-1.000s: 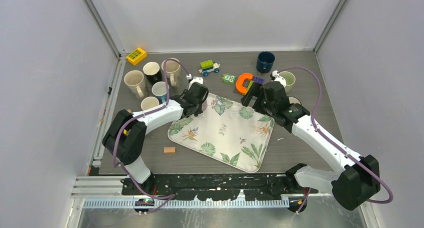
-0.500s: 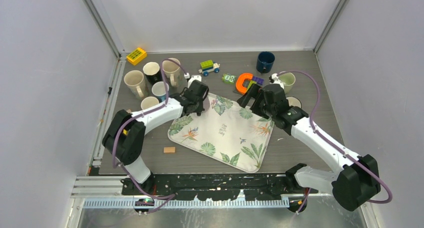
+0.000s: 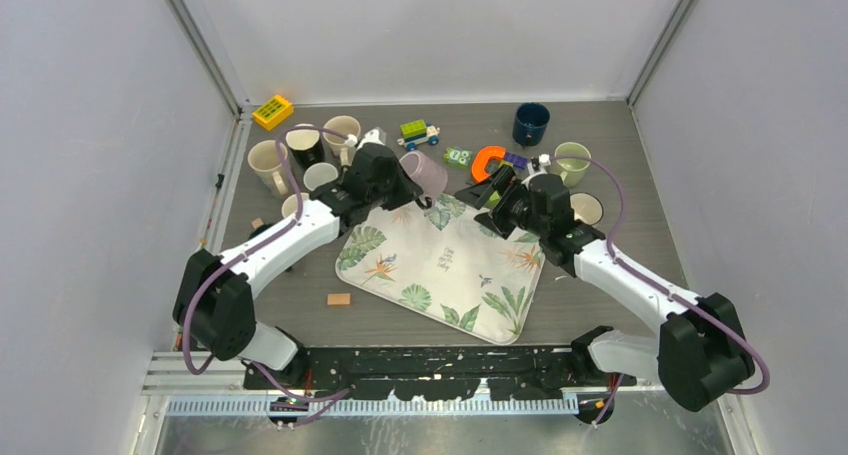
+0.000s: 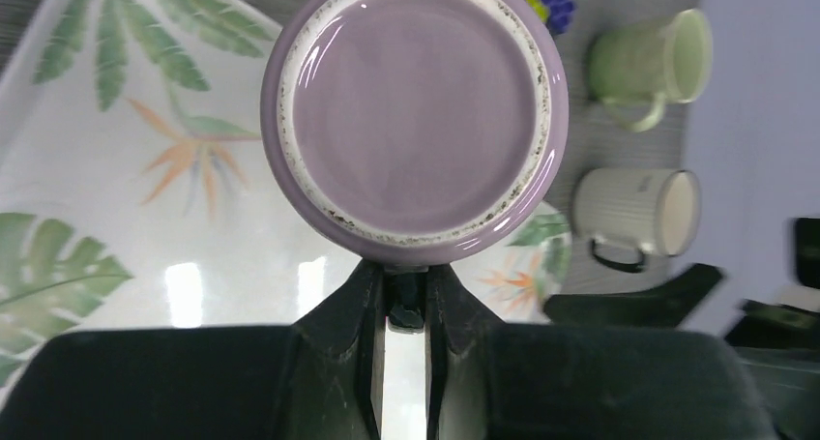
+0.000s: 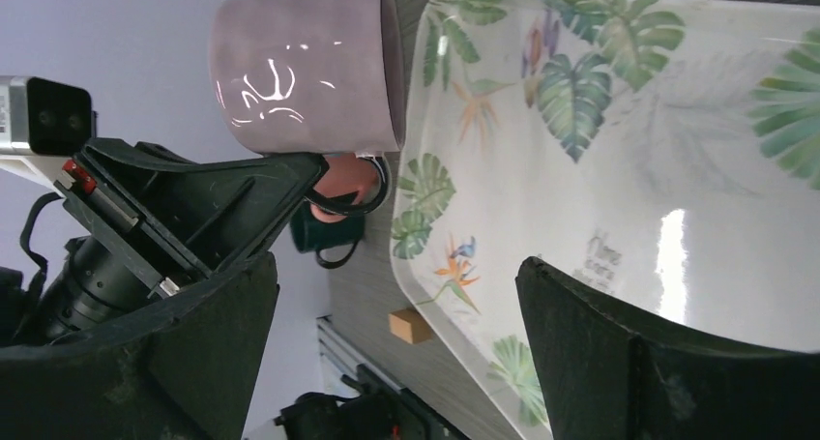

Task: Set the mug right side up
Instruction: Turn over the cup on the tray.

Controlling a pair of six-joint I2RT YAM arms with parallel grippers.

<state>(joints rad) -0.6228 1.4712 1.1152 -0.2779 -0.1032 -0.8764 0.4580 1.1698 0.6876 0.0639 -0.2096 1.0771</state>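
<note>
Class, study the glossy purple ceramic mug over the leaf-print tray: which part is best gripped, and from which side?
Its handle, from the side, as the left fingers hold it. The purple ceramic mug is tipped sideways above the leaf-print tray; the round wall seems wide and slippery.

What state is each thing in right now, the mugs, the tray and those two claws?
purple mug: tipped sideways, held by its handle, not upright yet.
left gripper: shut on the purple mug's handle.
right gripper: open, holding nothing.
pale green mug: upright.
dark blue mug: upright.
leaf-print tray: lying flat.
</note>
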